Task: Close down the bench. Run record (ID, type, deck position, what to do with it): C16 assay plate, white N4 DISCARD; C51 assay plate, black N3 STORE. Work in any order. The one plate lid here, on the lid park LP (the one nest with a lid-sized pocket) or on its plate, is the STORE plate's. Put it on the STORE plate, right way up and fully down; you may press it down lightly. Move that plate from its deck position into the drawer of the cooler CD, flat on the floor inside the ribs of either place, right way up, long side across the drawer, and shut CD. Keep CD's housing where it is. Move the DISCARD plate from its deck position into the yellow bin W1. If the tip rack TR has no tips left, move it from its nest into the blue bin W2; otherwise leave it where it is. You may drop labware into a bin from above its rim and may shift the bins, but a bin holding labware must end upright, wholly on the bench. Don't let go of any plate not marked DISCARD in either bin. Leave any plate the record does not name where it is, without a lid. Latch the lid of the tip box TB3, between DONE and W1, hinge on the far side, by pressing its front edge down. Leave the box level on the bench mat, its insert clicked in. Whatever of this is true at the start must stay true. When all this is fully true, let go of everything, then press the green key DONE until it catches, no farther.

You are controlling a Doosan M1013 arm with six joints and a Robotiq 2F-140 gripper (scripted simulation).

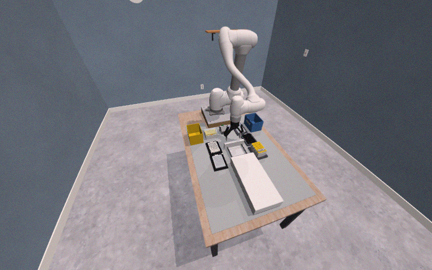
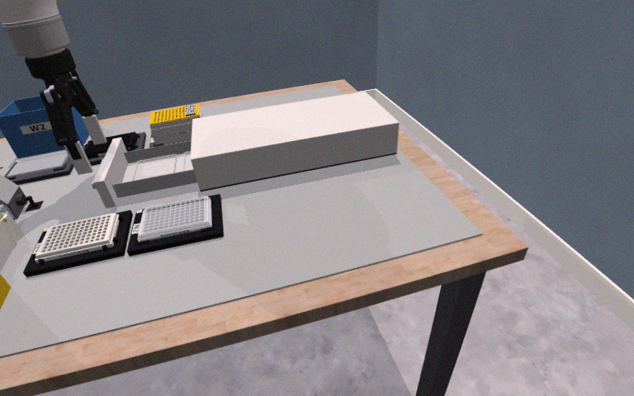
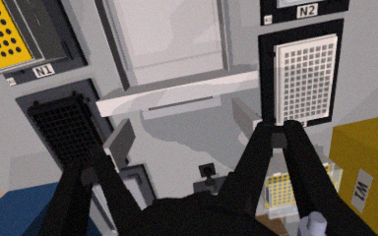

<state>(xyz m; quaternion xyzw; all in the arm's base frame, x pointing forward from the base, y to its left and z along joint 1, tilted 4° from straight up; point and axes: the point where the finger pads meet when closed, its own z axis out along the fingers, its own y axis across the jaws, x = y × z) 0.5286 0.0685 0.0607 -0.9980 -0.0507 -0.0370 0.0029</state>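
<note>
My gripper [image 2: 87, 147] is open and empty. It hangs just in front of the front panel of cooler CD's drawer [image 2: 149, 169], which stands pulled out and shows an empty floor [image 3: 168, 39]. In the wrist view my fingertips sit below that panel. The black plate [image 3: 63, 128] lies in its nest without a lid, left of my fingers. The white plate [image 3: 306, 79] lies in its nest at the right. The lid [image 2: 40, 167] rests on the lid park in front of blue bin W2 [image 2: 28, 127].
Cooler housing [image 2: 290, 134] fills the bench's far side. A clear plate [image 2: 175, 218] sits beside the white plate [image 2: 77, 236]. Yellow tip rack [image 2: 174, 115] shows white tips at one end. Yellow bin W1 [image 3: 368, 172] and tip box TB3 [image 3: 280, 189] lie near my right finger.
</note>
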